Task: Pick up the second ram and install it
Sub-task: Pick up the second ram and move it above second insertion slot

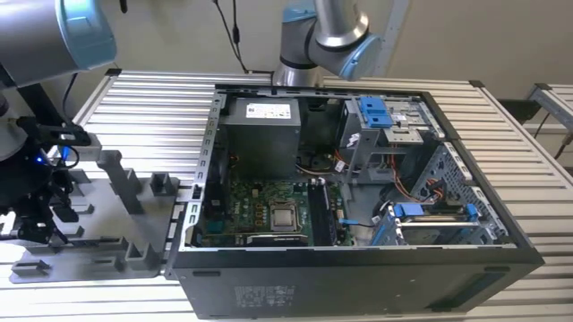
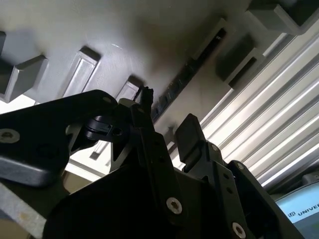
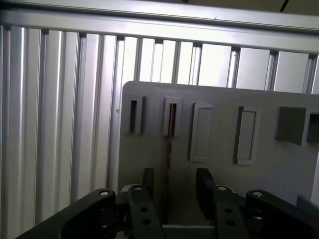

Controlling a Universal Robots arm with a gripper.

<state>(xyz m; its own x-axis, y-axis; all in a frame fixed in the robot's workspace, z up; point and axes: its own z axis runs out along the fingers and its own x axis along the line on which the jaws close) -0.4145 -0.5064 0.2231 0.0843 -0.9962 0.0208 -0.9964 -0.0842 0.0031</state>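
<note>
The second ram (image 3: pixel 168 149) stands on its edge in a slot of the grey fixture plate (image 3: pixel 219 134), a thin dark strip seen edge-on. In the second wrist view the ram (image 2: pixel 187 74) runs as a dark line across the plate. My gripper (image 3: pixel 175 185) is open just above it, one black finger (image 3: pixel 148 180) on each side, with a gap between each finger and the stick. In the exterior view my gripper (image 1: pixel 47 211) hangs low over the fixture (image 1: pixel 107 241) at that view's left, beside the open computer case (image 1: pixel 358 268).
The case holds a grey power-supply box (image 1: pixel 262 131), a motherboard (image 1: pixel 268 215) with a silver-topped processor in its socket, blue drive brackets (image 1: pixel 376 111) and cables. Grey posts (image 1: pixel 121 178) rise from the fixture near my gripper. A second arm's base (image 1: pixel 318 40) stands behind the case on the slatted table (image 1: pixel 152 107).
</note>
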